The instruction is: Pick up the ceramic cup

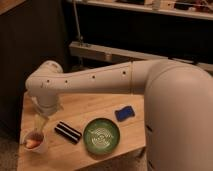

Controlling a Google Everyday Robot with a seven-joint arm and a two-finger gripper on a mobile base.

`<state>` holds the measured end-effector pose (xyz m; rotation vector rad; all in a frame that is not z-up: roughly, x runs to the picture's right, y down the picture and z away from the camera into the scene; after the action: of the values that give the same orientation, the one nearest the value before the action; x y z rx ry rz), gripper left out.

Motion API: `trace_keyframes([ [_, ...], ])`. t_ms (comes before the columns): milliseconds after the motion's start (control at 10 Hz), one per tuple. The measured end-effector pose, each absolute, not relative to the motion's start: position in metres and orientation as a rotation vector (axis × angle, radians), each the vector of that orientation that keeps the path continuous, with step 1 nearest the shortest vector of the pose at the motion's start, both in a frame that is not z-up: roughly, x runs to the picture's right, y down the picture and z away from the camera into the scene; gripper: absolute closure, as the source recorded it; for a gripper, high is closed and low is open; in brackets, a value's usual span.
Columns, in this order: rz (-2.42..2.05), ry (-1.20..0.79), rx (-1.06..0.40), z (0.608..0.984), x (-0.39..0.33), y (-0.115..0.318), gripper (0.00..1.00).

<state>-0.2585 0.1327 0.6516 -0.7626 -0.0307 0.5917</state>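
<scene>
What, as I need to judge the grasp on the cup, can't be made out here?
The gripper, just above the cup at the left end of the table: camera view, too small to tell whether it touches the cup.
Cup's handle: camera view, too small to pick out.
Table's back-left corner: hidden behind the arm.
Table's right end: hidden behind the robot's body.
Black bar: too small to identify.

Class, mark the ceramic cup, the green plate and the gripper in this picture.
ceramic cup [34,142]: camera view, its orange-brown inside.
green plate [101,135]: camera view, its bare middle.
gripper [41,121]: camera view, its tip, just above the cup.
</scene>
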Motion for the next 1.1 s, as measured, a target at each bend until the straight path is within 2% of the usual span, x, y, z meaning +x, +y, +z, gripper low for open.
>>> trace_keyframes([
  [300,0.590,0.000,-0.771,0.663,-0.274,0.161,0.20],
  [700,0.589,0.001,-0.805,0.696,-0.294,0.183,0.20],
  [1100,0.577,0.041,-0.796,0.710,-0.305,0.199,0.20],
])
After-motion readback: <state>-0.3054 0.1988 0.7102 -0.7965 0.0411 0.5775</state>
